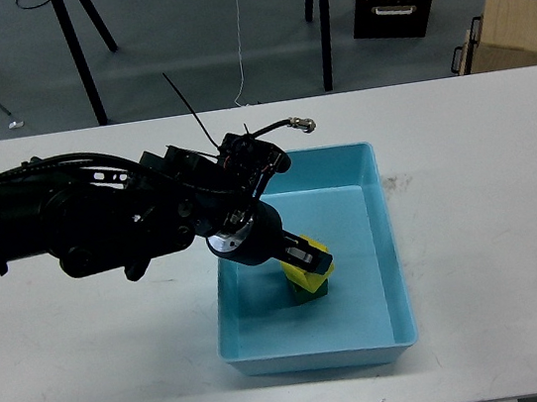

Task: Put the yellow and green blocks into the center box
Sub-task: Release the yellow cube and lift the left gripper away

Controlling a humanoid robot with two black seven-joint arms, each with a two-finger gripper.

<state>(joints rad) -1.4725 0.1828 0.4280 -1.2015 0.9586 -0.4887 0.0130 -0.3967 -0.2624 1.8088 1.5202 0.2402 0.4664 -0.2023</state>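
My left gripper (pixel 309 260) reaches into the light blue box (pixel 385 235) at the table's middle and is shut on the yellow block (pixel 311 268). The yellow block sits right over the green block (pixel 317 290), which lies on the box floor and shows only as a dark green sliver under it. I cannot tell if the two blocks touch. My right gripper is out of view.
The white table (pixel 487 190) spreads around the box. My left arm (pixel 100 215) lies across the table's left half. Beyond the far edge are stand legs, a black crate and a cardboard box (pixel 513 32).
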